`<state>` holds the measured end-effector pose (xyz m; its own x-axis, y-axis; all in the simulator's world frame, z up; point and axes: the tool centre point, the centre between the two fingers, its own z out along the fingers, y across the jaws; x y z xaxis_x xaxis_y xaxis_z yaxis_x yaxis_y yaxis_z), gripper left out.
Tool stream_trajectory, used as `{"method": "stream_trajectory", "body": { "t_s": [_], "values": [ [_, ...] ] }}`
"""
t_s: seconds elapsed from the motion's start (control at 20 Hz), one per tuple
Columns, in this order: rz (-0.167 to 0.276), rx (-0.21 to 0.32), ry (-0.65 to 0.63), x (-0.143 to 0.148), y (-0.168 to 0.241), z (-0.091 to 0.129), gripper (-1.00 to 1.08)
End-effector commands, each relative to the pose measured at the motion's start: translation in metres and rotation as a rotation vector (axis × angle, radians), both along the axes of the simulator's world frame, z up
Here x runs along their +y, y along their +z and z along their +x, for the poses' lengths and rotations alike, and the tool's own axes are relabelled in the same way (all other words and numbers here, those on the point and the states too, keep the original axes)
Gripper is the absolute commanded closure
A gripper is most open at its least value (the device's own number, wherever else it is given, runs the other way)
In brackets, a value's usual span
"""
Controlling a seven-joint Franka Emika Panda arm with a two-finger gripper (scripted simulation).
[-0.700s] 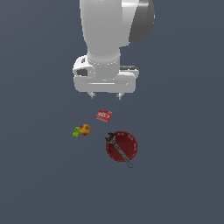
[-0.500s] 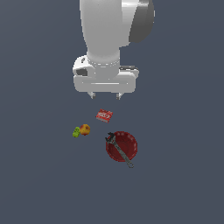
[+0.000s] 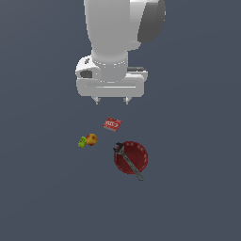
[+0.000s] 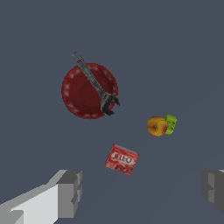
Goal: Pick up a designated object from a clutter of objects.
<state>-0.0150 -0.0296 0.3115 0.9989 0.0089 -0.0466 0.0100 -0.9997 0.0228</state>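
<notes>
Inventory count, both views agreeing:

- One small round fruit [image 3: 91, 139], orange-yellow with a red blush, is lying on the grey surface.
- One lime-green block [image 3: 82, 141] is sitting touching the fruit.
- One flat red box [image 3: 112, 124] with white lettering is lying apart from the other items.
- One dark red round plate [image 3: 137, 155] is resting on the surface.
- One grey wrench [image 3: 128, 161] is lying diagonally across the plate, overhanging its rim at both ends.

Total: five loose items are showing. One robot arm is showing, carrying one gripper [image 3: 111, 100] with two fingertips [image 4: 70, 192].
</notes>
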Motion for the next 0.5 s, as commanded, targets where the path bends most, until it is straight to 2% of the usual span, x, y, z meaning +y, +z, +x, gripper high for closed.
{"method": "stream_trajectory", "body": {
  "t_s": [0.0,0.45],
  "values": [
    [0.000,0.000,0.001,0.000,0.000,0.000,-0.92],
    [0.011,-0.005,0.012,-0.014,-0.028,0.007,-0.92]
  ]
}}
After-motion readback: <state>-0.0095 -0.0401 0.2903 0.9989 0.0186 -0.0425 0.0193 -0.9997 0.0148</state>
